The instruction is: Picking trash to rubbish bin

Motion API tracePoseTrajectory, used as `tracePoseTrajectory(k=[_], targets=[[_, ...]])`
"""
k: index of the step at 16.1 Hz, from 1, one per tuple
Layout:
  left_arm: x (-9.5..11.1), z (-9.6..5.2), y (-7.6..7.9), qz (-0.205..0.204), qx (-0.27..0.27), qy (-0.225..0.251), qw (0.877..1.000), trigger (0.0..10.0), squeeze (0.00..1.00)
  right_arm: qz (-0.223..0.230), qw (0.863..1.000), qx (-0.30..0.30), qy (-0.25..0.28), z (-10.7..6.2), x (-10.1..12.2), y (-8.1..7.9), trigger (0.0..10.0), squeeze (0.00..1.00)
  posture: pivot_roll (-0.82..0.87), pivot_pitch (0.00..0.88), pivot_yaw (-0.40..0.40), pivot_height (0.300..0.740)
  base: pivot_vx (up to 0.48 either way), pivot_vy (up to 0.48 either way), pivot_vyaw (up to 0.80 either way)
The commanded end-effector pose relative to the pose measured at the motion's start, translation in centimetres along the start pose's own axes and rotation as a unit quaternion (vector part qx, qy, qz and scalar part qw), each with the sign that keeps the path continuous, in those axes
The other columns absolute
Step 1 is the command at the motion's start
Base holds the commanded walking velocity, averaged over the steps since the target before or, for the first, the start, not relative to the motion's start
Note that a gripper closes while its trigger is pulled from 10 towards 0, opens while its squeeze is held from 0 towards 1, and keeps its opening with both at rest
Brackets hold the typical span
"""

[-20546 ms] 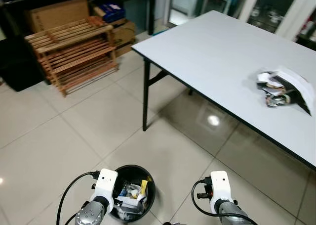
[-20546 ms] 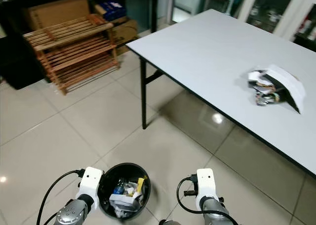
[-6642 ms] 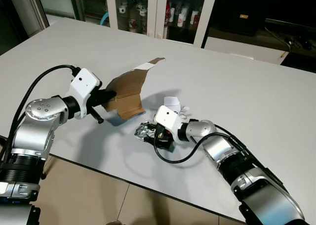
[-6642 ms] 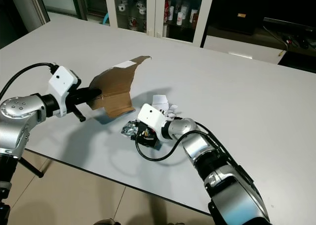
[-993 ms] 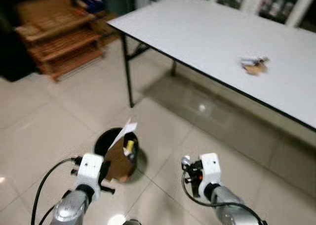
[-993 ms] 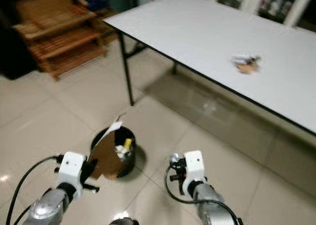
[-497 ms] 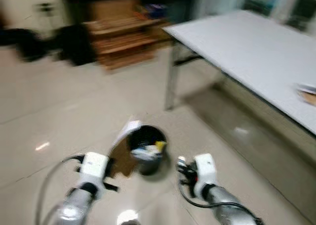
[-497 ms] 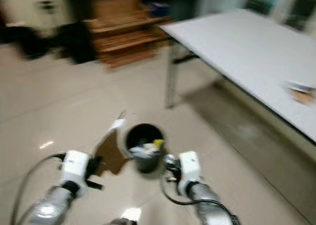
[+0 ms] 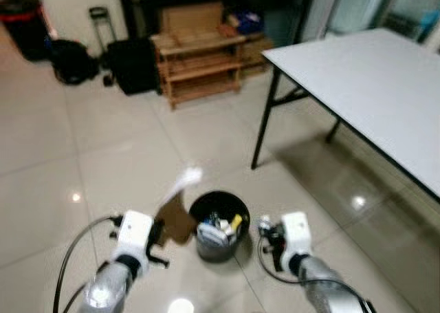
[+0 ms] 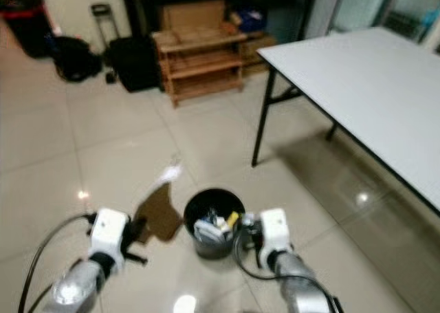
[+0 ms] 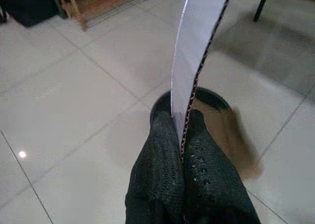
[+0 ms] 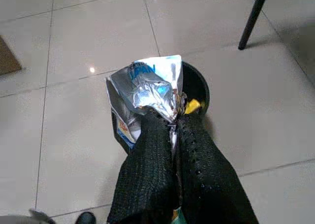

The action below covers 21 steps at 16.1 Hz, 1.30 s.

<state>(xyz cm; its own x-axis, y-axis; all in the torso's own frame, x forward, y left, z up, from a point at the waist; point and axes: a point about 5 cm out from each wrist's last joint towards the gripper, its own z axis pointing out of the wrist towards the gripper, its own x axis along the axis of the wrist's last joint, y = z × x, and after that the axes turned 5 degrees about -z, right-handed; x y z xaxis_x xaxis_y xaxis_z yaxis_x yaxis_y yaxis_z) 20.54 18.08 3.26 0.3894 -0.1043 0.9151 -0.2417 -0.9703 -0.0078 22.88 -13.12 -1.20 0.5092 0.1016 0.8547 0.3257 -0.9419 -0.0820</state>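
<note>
We stand over the rubbish bin point(image 9: 218, 225), the drop-off step. Our left end effector point(image 11: 183, 135) pinches the cardboard piece point(image 11: 197, 51); the right end effector point(image 12: 173, 123) pinches a foil wrapper point(image 12: 150, 93). Next we judge each needs centring above the bin, then releasing.

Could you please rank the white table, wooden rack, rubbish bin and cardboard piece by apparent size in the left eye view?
1. white table
2. wooden rack
3. rubbish bin
4. cardboard piece, close to the bin in apparent size and blurred, so that order is unsure.

Silver arms, white wrist housings, black looping cables, textured black-fingered left tool point(image 11: 183, 135), right tool point(image 12: 173, 135)
</note>
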Motion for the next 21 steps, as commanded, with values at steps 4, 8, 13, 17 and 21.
tracePoseTrajectory(k=[4,8,13,17,21], targets=[[0.3,-0.2,-1.0,0.009,0.011,0.002,1.0,10.0,0.0,0.0,1.0,0.009,0.021,0.6,1.0,-0.9,10.0,0.0,0.05,0.082,-0.039,0.74,0.385,0.0,0.0],[0.4,0.0,-0.9,0.008,0.009,0.003,1.0,10.0,0.0,-0.005,1.0,0.006,0.02,0.7,0.9,-0.8,10.0,0.0,0.05,0.081,-0.039,0.74,0.386,0.0,0.0],[0.5,0.2,-0.9,0.007,0.001,0.005,1.0,10.0,0.0,-0.027,0.999,0.01,0.019,1.1,1.3,-0.8,10.0,0.0,0.05,0.079,-0.044,0.74,0.311,0.0,0.0],[0.1,-0.1,-0.9,0.046,-0.014,-0.012,0.999,10.0,0.0,-0.06,0.997,0.035,0.018,2.6,1.9,-1.7,10.0,0.0,0.06,0.078,-0.058,0.74,0.0,0.0,0.0],[0.0,-0.5,-1.3,0.061,-0.016,-0.018,0.998,10.0,0.0,-0.084,0.995,0.056,0.009,4.4,2.9,-3.1,10.0,0.0,0.07,0.081,-0.07,0.74,0.0,0.0,0.0]])
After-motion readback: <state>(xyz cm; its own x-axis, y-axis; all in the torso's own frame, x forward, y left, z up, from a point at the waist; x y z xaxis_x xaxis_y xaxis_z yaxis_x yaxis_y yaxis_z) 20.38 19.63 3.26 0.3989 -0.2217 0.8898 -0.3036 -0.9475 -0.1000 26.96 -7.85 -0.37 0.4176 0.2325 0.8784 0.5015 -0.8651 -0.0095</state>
